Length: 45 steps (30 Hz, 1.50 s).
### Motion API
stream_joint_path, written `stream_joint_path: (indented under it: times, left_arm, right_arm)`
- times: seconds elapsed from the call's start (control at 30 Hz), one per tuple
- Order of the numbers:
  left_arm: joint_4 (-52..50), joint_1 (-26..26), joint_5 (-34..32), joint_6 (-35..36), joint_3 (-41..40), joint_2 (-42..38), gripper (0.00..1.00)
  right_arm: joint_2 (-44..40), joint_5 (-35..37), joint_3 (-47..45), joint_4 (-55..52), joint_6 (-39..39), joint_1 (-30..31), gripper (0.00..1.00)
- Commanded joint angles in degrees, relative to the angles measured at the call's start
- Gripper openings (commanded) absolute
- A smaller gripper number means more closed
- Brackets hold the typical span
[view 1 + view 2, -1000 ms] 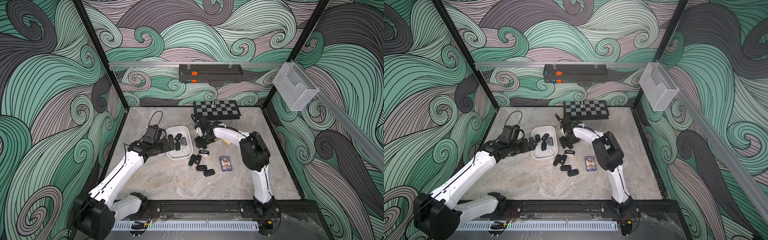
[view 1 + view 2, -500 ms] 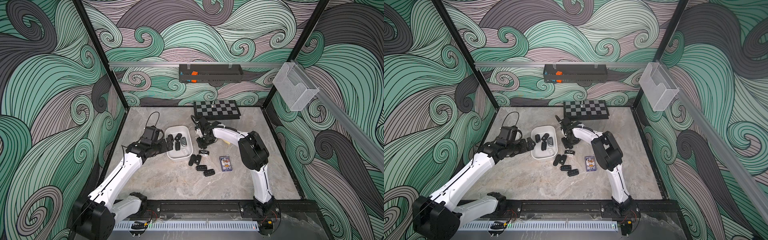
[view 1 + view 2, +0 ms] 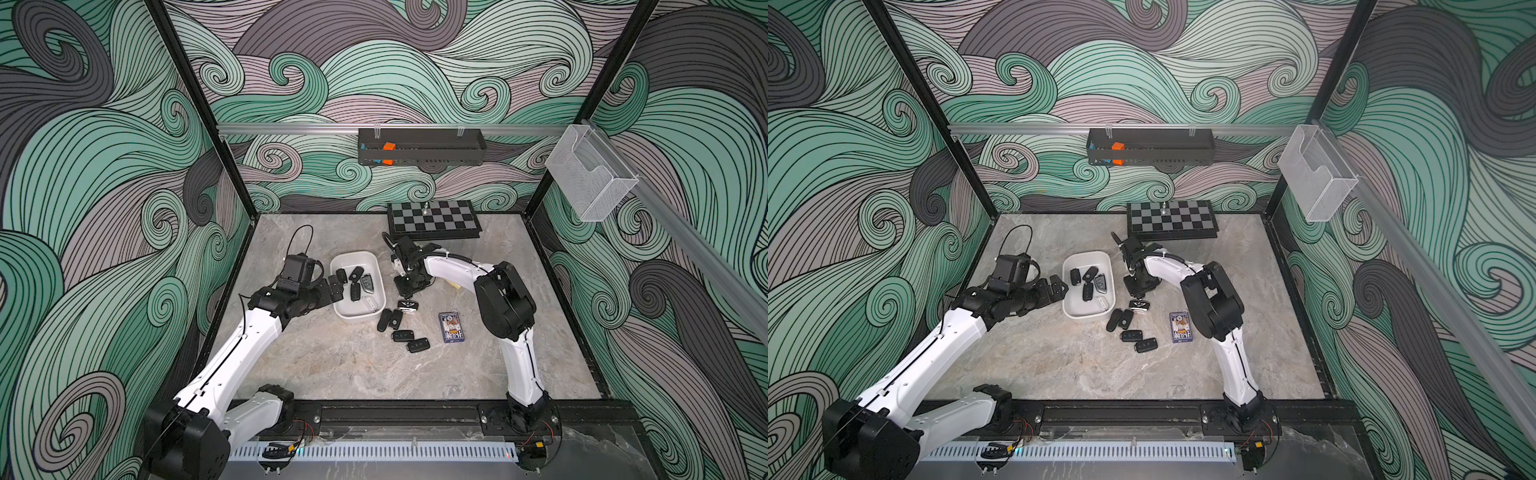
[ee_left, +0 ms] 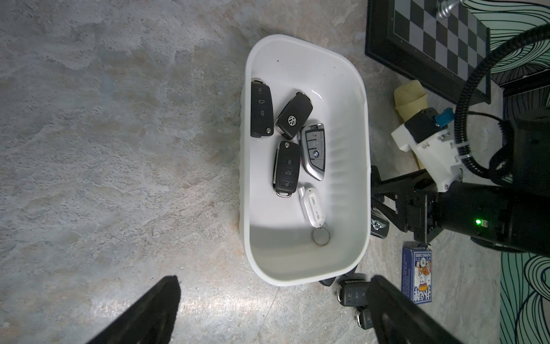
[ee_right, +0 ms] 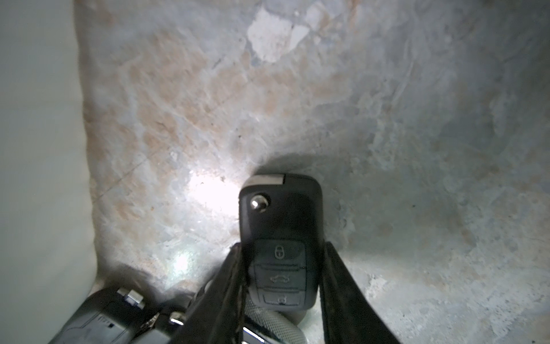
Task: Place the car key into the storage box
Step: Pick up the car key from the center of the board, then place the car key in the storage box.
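Black plastic flip car key [image 5: 281, 214] sits clamped in your right gripper [image 5: 281, 248]; lift straight, clear the rim of the shallow white plastic storage box [image 4: 297, 65], release low inside

Tabletop [image 3: 332, 365] w/ storage box [image 3: 359, 316], car keys [image 3: 403, 335], cards [image 3: 449, 327], chessboard [image 3: 432, 216].

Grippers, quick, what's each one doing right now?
Left gripper: open, holding nothing.
Right gripper: shut on a black car key.

Storage box [image 3: 360, 316] open above; loose keys [image 3: 402, 335] crowd near corner; front table [image 3: 332, 374] seemingly free.
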Motion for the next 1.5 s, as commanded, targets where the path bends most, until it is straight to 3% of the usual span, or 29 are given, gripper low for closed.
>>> stream_joint_path:
  times: [0.0, 0.47, 0.73, 1.0, 1.47]
  left_arm:
    - [0.4, 0.9, 0.8, -0.5, -0.1, -0.9, 0.99]
    - [5.1, 5.0, 5.7, -1.7, -4.1, 1.0, 0.99]
    - [9.6, 6.0, 9.1, -2.4, -5.3, 5.0, 0.99]
    - [13.2, 12.4, 15.4, -4.3, -2.6, 11.8, 0.99]
    - [14.8, 17.4, 18.5, -7.4, -2.0, 15.0, 0.99]
  right_arm:
    - [-2.7, -0.2, 0.6, -1.8, 1.1, 0.0, 0.31]
    - [-15.2, -8.4, 0.3, -4.1, 11.2, 0.4, 0.31]
    - [-17.8, -12.3, 0.2, -0.3, 18.6, 5.8, 0.32]
    - [-11.9, -12.1, 3.9, 5.1, 24.1, 13.2, 0.31]
    - [4.5, -7.7, 15.2, 8.3, 32.4, 17.4, 0.31]
